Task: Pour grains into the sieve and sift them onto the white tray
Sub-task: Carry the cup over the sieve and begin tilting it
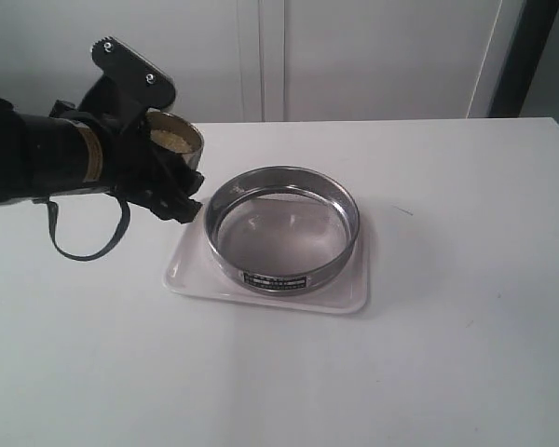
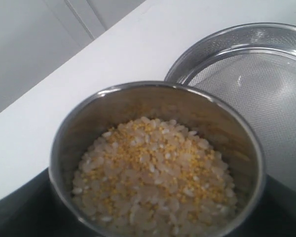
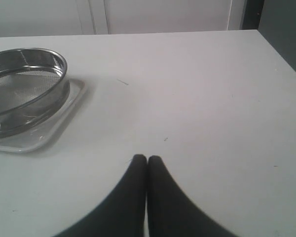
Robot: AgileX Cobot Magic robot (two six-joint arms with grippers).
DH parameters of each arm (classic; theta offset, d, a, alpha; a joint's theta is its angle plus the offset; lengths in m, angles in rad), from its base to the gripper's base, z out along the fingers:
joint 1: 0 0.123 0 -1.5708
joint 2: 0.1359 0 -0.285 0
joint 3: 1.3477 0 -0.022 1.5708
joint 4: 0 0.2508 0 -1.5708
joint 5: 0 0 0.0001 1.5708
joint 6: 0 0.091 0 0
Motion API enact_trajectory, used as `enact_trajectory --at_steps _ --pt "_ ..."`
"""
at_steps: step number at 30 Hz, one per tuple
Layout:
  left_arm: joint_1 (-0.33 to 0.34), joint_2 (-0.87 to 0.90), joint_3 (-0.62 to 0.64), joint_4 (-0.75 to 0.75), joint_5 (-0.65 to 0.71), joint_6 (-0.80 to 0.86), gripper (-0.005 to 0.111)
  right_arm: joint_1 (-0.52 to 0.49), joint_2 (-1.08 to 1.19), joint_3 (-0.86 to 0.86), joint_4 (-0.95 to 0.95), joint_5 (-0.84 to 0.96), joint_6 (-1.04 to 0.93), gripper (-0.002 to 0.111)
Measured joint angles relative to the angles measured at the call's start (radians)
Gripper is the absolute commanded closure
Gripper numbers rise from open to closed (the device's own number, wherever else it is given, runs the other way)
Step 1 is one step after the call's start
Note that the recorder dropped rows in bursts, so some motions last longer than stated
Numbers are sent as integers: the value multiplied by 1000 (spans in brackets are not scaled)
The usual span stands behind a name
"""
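The left gripper (image 1: 170, 172) hangs above the table (image 1: 447, 335) at the left side, and it holds a small steel cup (image 1: 179, 128); its jaws stand wide apart because the cup sits between them. The cup is in the air, just beside the left edge of the sieve (image 1: 284, 268) and a little higher than its rim, and it seems slightly tilted. The grains (image 2: 153, 168) are inside this cup: whitish rice-like grains mixed with fine yellow ones, in a low heap below the rim of the cup. In the left wrist view the mesh bottom of the sieve is seen right behind the cup. The sieve is a wide, shallow steel ring, and it stands flat on the white tray (image 1: 188, 272), near the middle of the table. A small dark label plate (image 1: 275, 280) is on the side of the sieve that faces the exterior camera. The tray is a bit wider than the sieve, so its low rim shows around the ring. A black cable (image 1: 84, 250) hangs in a loop under the left arm. The right gripper (image 3: 147, 160) is seen only in its own wrist view: its two dark fingers (image 3: 133, 192) are pressed together with nothing between them, and it is above the bare table, well apart from the sieve and the tray.
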Motion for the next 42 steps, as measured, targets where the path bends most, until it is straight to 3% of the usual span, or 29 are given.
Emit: enact_trajectory --at_steps 11,29,42 --pt "-102 100 -122 -9 123 0 107 0 0 0 0 0 0 108" --pt "-109 218 -229 -50 226 9 107 0 0 0 0 0 0 108" --pt "-109 240 -238 -64 249 202 107 0 0 0 0 0 0 108"
